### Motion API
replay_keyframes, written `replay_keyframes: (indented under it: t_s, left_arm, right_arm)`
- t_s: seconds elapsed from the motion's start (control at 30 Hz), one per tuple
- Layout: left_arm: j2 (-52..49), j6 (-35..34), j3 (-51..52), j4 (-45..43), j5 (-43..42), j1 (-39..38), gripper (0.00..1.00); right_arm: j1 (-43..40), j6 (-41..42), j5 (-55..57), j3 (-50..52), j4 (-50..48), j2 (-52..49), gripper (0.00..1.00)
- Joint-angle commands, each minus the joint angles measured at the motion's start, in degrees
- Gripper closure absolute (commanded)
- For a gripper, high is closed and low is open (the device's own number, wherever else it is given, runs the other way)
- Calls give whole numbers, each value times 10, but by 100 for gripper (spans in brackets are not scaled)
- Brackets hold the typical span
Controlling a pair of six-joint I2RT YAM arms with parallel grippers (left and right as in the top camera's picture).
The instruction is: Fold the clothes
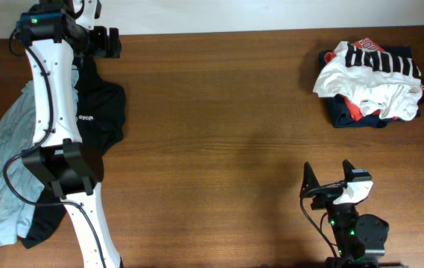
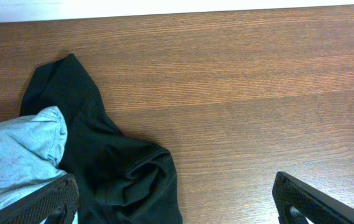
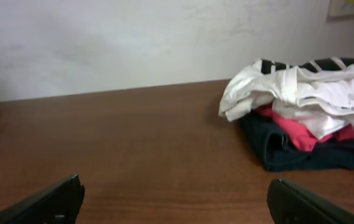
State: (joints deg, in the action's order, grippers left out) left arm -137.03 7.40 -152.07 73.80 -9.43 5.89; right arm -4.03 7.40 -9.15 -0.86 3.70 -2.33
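Brown table, clothes heaped either side; left fingers, right fingers gape empty.

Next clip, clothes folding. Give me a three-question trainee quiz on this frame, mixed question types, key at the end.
1. True or false: the left gripper is shut on the black shirt.
2. The white T-shirt lies: A) atop the pile at the table's far right corner; B) beside the black shirt; C) draped off the table's edge.
3. Which garment touches the black shirt?
Key: 1 false, it is open and empty; 2 A; 3 the pale grey-blue shirt.
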Motion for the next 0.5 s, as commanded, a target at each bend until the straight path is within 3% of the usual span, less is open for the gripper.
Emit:
replay_keyframes:
  t_s: [0.0, 0.47]
  left_arm:
    - [19, -5, 2, -3, -2, -2, 1]
    - [19, -5, 2, -3, -2, -2, 1]
  right_arm:
    - [-1, 4, 8, 5, 0, 13, 1]
    - [-1, 4, 8, 5, -1, 21, 1]
